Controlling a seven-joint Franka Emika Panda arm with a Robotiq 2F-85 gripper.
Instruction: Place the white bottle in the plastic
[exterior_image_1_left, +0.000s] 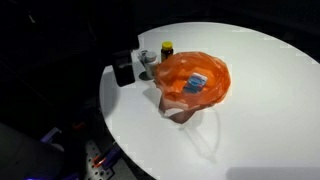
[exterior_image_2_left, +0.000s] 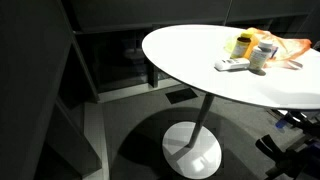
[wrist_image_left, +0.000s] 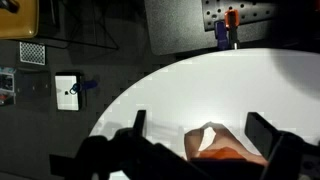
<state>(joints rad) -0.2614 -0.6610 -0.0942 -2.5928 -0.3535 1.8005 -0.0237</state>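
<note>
The orange plastic bag (exterior_image_1_left: 190, 72) lies crumpled in the middle of the round white table (exterior_image_1_left: 270, 90); it also shows in an exterior view (exterior_image_2_left: 287, 45). A small white and blue item (exterior_image_1_left: 197, 82), seemingly a small box, lies in the bag. In the wrist view my gripper (wrist_image_left: 200, 122) is open and empty, its two dark fingers spread on either side of the bag's near end (wrist_image_left: 215, 145), well above the table. I can make out part of the gripper in one exterior view.
A yellow bottle with a yellow cap (exterior_image_1_left: 167, 48) and a white bottle (exterior_image_1_left: 148, 60) stand beside the bag. Part of my black gripper is above the table's edge. A flat pale object (exterior_image_2_left: 232, 65) lies near the white bottle (exterior_image_2_left: 262, 55). The room around is dark.
</note>
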